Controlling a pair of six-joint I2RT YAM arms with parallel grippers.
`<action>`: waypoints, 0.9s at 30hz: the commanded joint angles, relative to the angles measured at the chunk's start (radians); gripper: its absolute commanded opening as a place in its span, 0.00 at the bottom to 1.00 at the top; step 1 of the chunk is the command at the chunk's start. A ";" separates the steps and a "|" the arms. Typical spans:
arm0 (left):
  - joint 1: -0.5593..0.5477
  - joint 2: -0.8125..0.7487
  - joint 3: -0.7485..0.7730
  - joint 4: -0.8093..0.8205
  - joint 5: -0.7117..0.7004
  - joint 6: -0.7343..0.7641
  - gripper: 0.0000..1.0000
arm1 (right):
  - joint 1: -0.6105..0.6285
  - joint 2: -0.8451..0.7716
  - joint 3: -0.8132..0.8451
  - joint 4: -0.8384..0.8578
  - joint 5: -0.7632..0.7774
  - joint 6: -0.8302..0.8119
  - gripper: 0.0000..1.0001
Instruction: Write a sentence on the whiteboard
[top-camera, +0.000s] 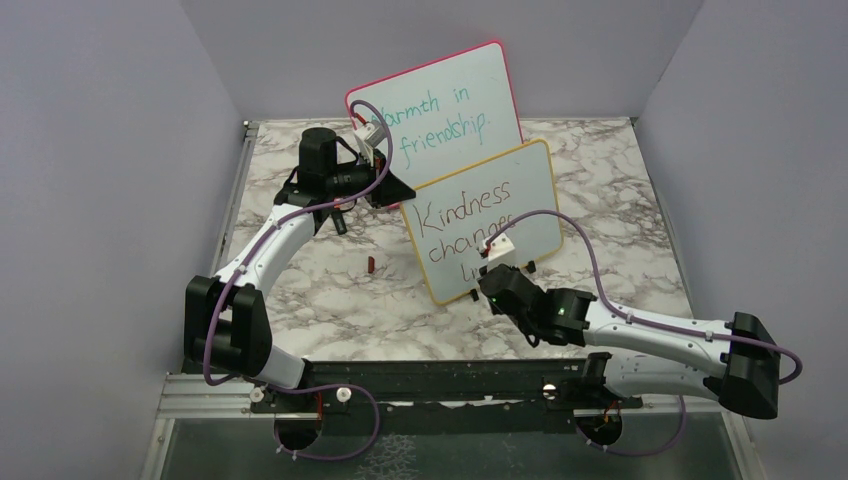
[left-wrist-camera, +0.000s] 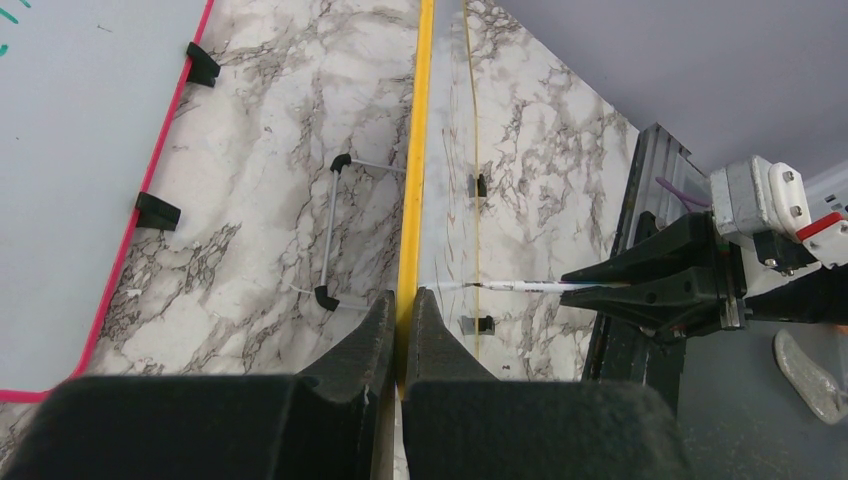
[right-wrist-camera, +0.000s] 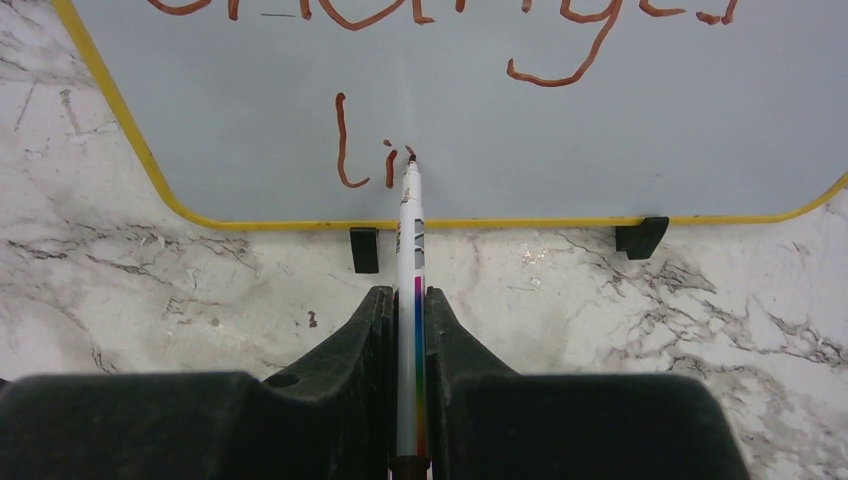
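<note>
The yellow-framed whiteboard (top-camera: 520, 190) stands tilted on the marble table. Its reddish-brown sentence (top-camera: 462, 208) reads "Kindness changes" with "li" (right-wrist-camera: 362, 160) started on a third line. My left gripper (left-wrist-camera: 404, 298) is shut on the board's yellow side edge (left-wrist-camera: 412, 150), at its upper left in the top view (top-camera: 398, 192). Low in front of the board, my right gripper (right-wrist-camera: 405, 295) is shut on a white marker (right-wrist-camera: 410, 240) with a rainbow stripe. The marker's tip touches the board just right of the "i". The left wrist view shows the marker (left-wrist-camera: 520, 286) from the side.
A pink-framed board (top-camera: 440, 105) with teal writing leans behind the whiteboard, close to my left arm. A small dark red cap (top-camera: 371, 264) lies on the table to the whiteboard's left. Black feet (right-wrist-camera: 364, 250) and a wire stand (left-wrist-camera: 330, 230) hold the whiteboard. Purple walls enclose three sides.
</note>
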 joint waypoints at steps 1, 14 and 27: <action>-0.031 0.033 -0.014 -0.094 -0.036 0.039 0.00 | 0.000 0.006 0.000 -0.057 0.043 0.053 0.01; -0.031 0.030 -0.016 -0.093 -0.036 0.039 0.00 | 0.000 0.017 -0.012 -0.064 0.062 0.083 0.01; -0.031 0.030 -0.016 -0.093 -0.035 0.038 0.00 | -0.001 0.019 -0.011 0.019 0.046 0.045 0.01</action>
